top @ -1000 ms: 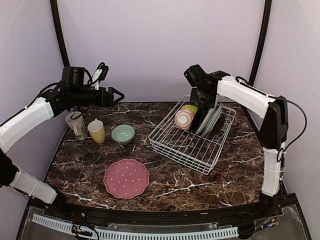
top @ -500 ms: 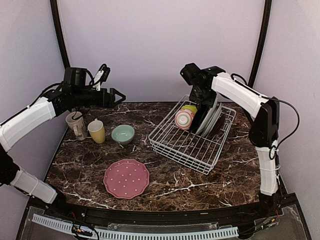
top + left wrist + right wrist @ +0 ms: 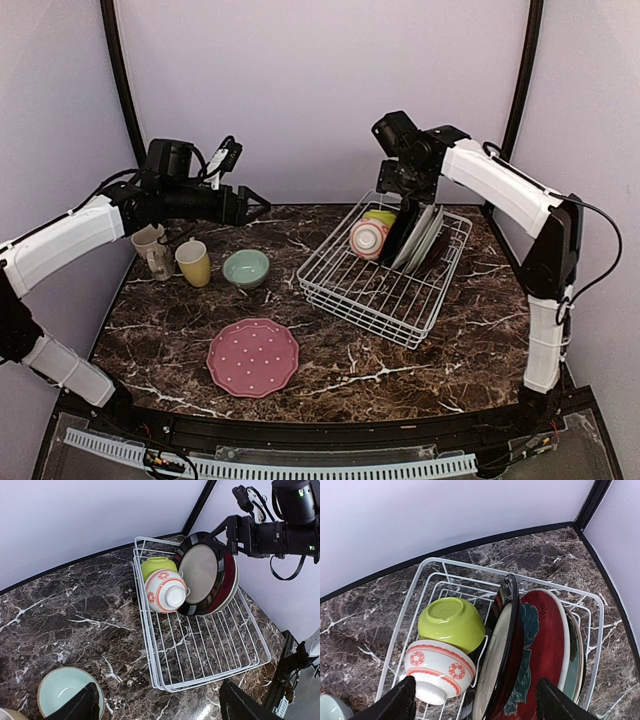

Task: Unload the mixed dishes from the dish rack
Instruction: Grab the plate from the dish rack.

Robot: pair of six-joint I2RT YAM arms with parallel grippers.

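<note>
Jaws apart and empty on both arms. Right gripper (image 3: 475, 702) has lifted above the black plate (image 3: 502, 645); left gripper (image 3: 258, 203) has swung toward the dish rack (image 3: 380, 290), where red floral plate (image 3: 545, 635) and lime bowl (image 3: 451, 620) also await unloading.

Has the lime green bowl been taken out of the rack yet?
No, the green bowl sits inside the rack, behind the red-patterned bowl and beside the black plate.

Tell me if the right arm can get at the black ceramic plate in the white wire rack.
Probably yes: the open right gripper hangs above the black ceramic plate, nothing between, though a red floral plate crowds it.
</note>
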